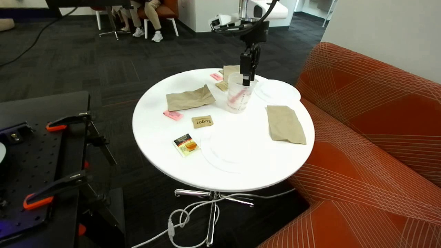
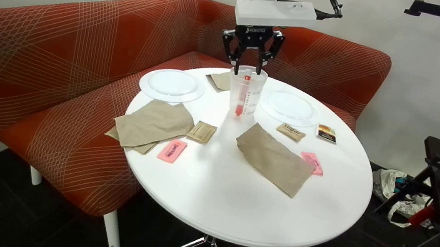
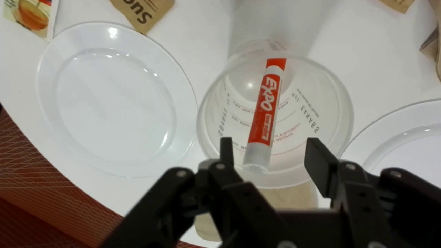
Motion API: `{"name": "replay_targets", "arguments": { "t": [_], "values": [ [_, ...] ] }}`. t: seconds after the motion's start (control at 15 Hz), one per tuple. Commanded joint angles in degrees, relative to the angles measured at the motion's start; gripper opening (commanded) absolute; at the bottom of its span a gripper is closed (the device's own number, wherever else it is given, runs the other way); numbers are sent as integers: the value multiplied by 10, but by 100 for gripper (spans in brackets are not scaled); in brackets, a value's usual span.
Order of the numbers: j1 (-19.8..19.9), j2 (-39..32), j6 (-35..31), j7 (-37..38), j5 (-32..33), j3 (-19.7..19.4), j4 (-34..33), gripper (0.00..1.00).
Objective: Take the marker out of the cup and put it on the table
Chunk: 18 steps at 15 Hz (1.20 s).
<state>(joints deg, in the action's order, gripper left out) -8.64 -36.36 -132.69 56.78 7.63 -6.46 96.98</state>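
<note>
The clear cup (image 1: 236, 107) (image 2: 253, 102) (image 3: 325, 106) stands upright on the round white table (image 1: 155, 103) (image 2: 242, 214) (image 3: 196, 31). The marker (image 1: 238, 95) (image 2: 243, 97) (image 3: 266, 106), red with a whitish end, leans inside the cup, its whitish end up near the rim. My gripper (image 1: 246, 82) (image 2: 247, 72) (image 3: 268, 146) points down at the cup's mouth. It is open, with the marker's upper end between the fingers in the wrist view, nearer the left finger. No contact with the marker shows. How deep the fingertips reach into the cup is hard to tell.
White plates (image 3: 115, 110) (image 2: 291, 108) lie on both sides of the cup. Brown napkins (image 1: 285, 124) (image 2: 274, 159), sugar packets (image 1: 202, 121), pink packets (image 2: 172, 150) and a tea packet (image 1: 186, 145) lie around. An orange sofa (image 2: 77, 123) borders the table.
</note>
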Motion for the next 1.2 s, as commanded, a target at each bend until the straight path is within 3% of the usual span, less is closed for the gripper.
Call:
{"name": "replay_targets", "arguments": {
  "t": [0.0, 0.4, 0.47, 0.67, 0.8, 0.87, 1.13],
  "values": [
    [-7, -21, 29, 11, -6, -6, -37, 58],
    [-11, -34, 25, 14, -5, -8, -40, 53],
    [-11, -36, 25, 15, -5, -9, -40, 46],
    [-13, -41, 24, 18, -3, -11, -40, 12],
    [-14, -43, 23, 20, -2, -13, -39, 0],
    [-15, -41, 21, 21, -1, -14, -37, 4],
    [-30, -21, 2, 39, 10, -22, -10, 5]
  ]
}}
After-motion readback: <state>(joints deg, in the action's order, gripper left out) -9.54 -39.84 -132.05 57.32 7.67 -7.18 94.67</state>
